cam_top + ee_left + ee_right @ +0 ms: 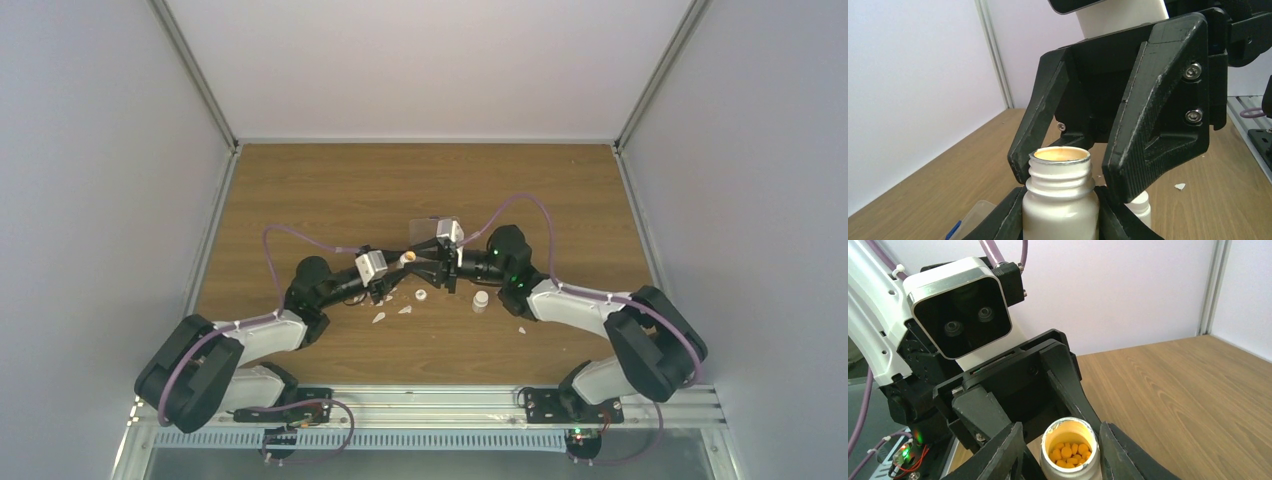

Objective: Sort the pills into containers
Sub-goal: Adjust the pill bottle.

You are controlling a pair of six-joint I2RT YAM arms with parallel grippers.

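Left jaws grip a vial (1060, 215) of pills (1070, 450) (orange-yellow ovals).

Your left arm (250, 335) and right arm (590, 305) both reach inward from their bases, elbows bent outward, and their wrists meet nose to nose midway between them. Your left gripper (1060, 222) is clamped on the body of a small white bottle (1060, 200), holding it upright. Your right gripper (1068, 450) faces it with fingers spread wide, one on either side of the bottle's neck. Whether they touch it can't be made out.
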